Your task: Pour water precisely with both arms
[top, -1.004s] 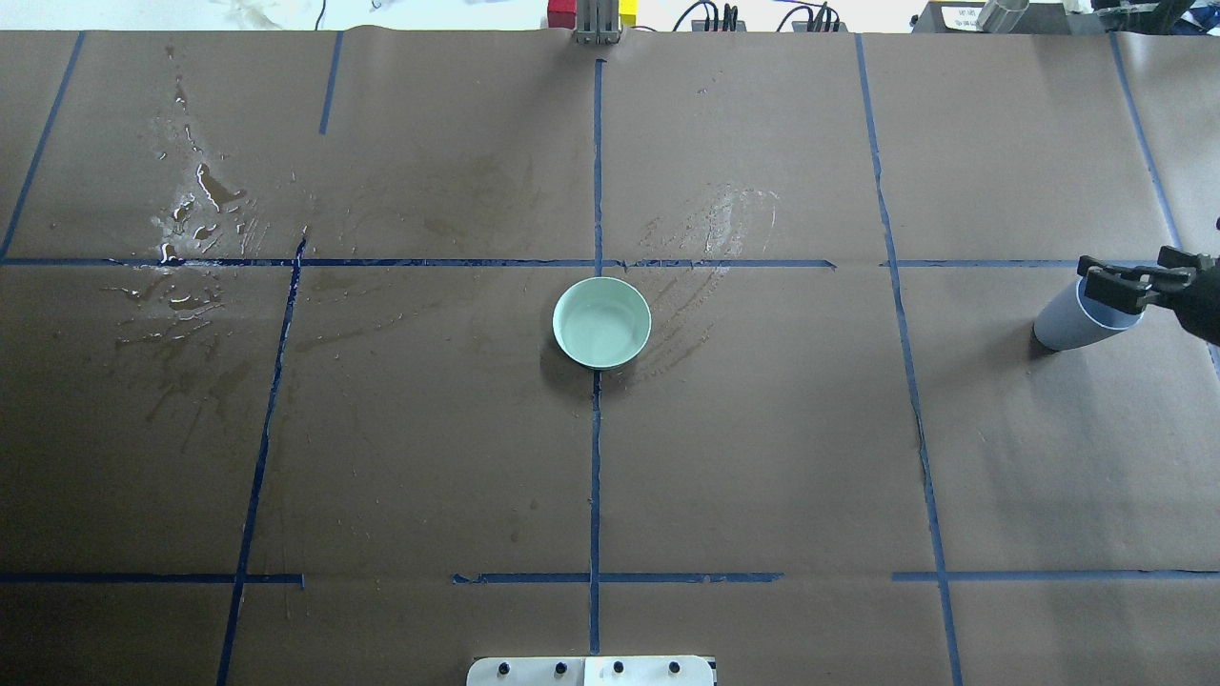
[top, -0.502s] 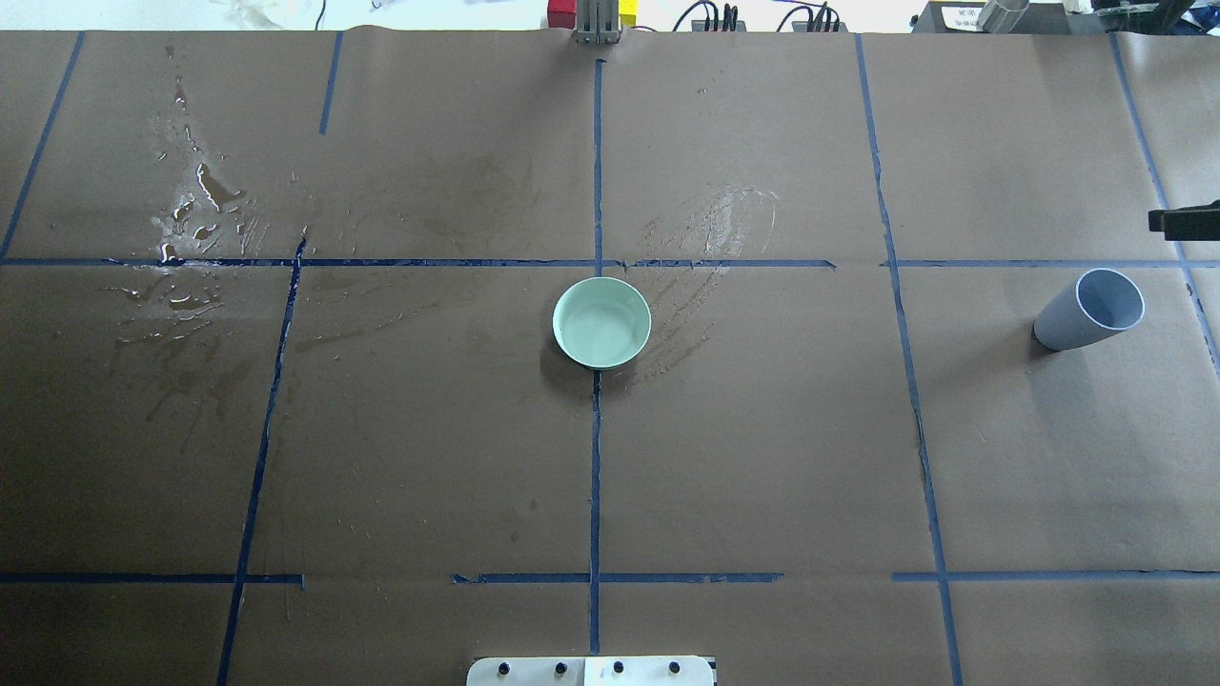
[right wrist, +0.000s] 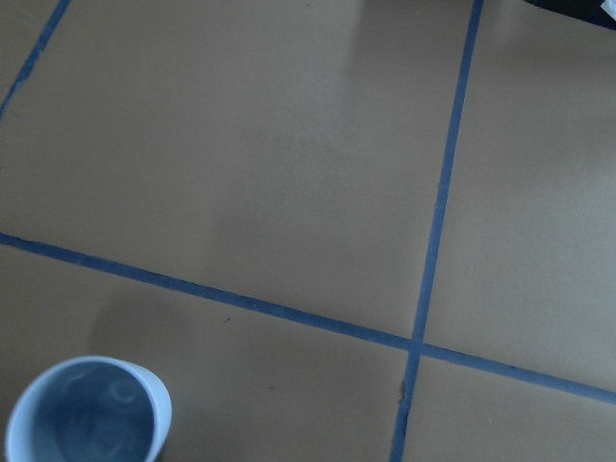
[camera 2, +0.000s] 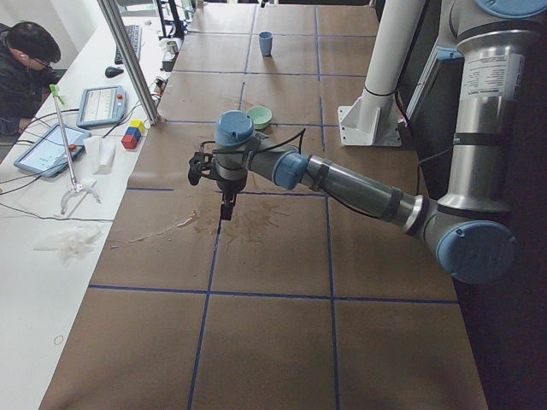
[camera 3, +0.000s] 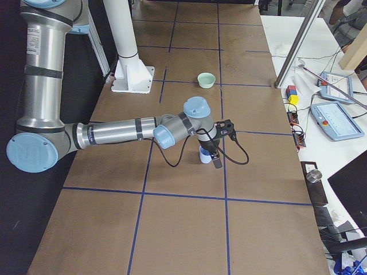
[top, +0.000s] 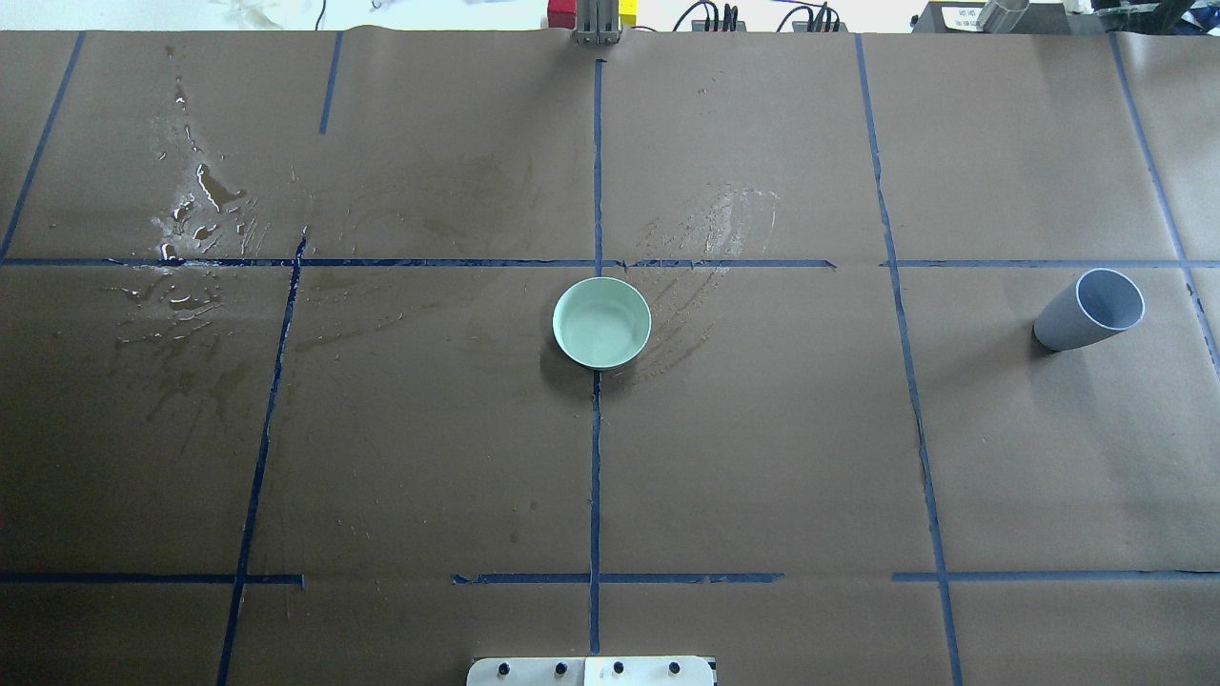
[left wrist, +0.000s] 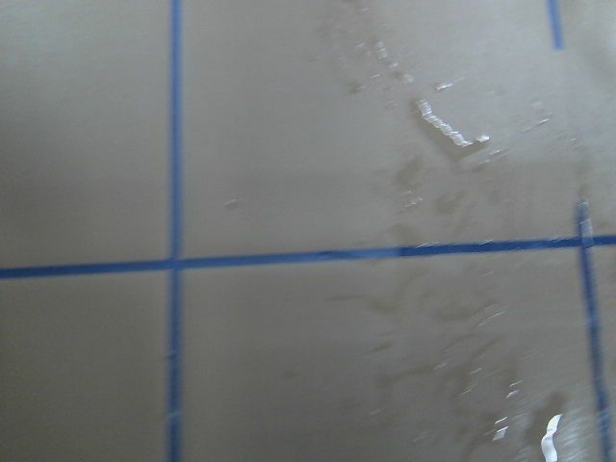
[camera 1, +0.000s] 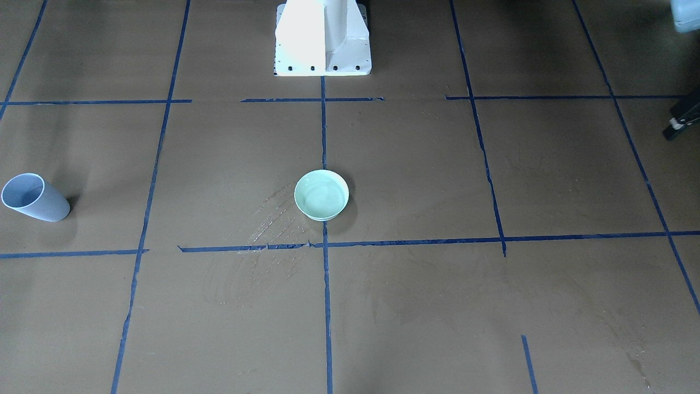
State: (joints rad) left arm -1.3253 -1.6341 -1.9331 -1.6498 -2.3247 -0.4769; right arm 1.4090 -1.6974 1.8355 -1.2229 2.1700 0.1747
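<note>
A: What hung over the table [top: 762,457]?
B: The left arm [camera 2: 359,184] by the spill [top: 200,205], ten o'clock from the bowl [top: 601,322]; the right arm [camera 3: 114,132] by the cup [top: 1087,312], at three.
A: And the left gripper [camera 2: 227,209], the right gripper [camera 3: 217,162]?
B: Their jaws couldn't be told. The water [camera 1: 321,197] lay in the bowl.

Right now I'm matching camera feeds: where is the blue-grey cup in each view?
Front-facing: cup at the left edge, left of the green bowl.
Overhead: cup far right, right of the bowl.
Exterior left: cup far away, top centre.
Exterior right: cup mid-frame, partly hidden behind the right arm.
Left wrist: not in it.
Right wrist: cup in the bottom-left corner.
Shared landmark: the green bowl, in every exterior view.
</note>
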